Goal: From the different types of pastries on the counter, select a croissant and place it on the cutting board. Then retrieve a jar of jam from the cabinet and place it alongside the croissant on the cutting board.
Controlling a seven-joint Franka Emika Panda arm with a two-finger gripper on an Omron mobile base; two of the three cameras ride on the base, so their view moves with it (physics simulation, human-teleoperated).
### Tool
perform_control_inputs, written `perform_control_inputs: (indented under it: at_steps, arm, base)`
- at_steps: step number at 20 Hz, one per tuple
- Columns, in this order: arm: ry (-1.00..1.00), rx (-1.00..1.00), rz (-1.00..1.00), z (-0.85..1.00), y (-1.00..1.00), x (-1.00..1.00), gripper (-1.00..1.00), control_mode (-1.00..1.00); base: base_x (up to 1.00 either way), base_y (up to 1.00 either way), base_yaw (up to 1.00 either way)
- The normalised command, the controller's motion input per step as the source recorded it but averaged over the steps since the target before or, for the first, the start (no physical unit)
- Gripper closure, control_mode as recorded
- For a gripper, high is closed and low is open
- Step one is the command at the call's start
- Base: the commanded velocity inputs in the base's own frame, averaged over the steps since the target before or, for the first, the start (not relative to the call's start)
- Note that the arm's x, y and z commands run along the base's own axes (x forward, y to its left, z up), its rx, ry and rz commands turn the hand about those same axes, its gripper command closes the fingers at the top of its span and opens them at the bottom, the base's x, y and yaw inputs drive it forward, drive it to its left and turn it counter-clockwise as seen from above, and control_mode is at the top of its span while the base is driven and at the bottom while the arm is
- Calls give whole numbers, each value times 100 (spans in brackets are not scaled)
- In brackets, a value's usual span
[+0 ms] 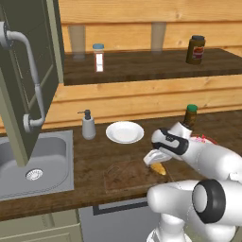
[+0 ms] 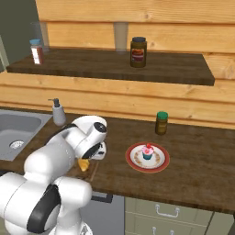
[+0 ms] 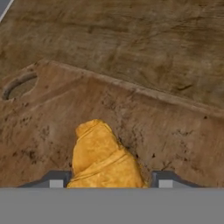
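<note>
The croissant (image 3: 104,156) is flanked closely by the gripper's (image 3: 107,180) two fingertips (image 3: 55,180); whether it is gripped or just released cannot be told. It is seen resting on the cutting board (image 3: 52,118).

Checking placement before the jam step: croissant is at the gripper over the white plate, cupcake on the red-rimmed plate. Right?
Not quite. In the hand view the croissant between the gripper fingers lies on the cutting board, not the white plate. The cupcake is on the red-rimmed plate.
</note>
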Motion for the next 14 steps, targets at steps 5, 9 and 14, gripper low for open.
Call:
perform_control_inputs:
  at_steps: [5, 9, 14]
  arm:
    - [-5, 0, -2, -33, 0, -33, -100, -100]
    - [-3, 2, -4, -3, 0, -7, -100, -100]
    - [-2, 22, -3, 88, 4, 0, -100, -100]
  base:
    - [0, 0, 0]
    - [0, 0, 0]
    - [0, 0, 0]
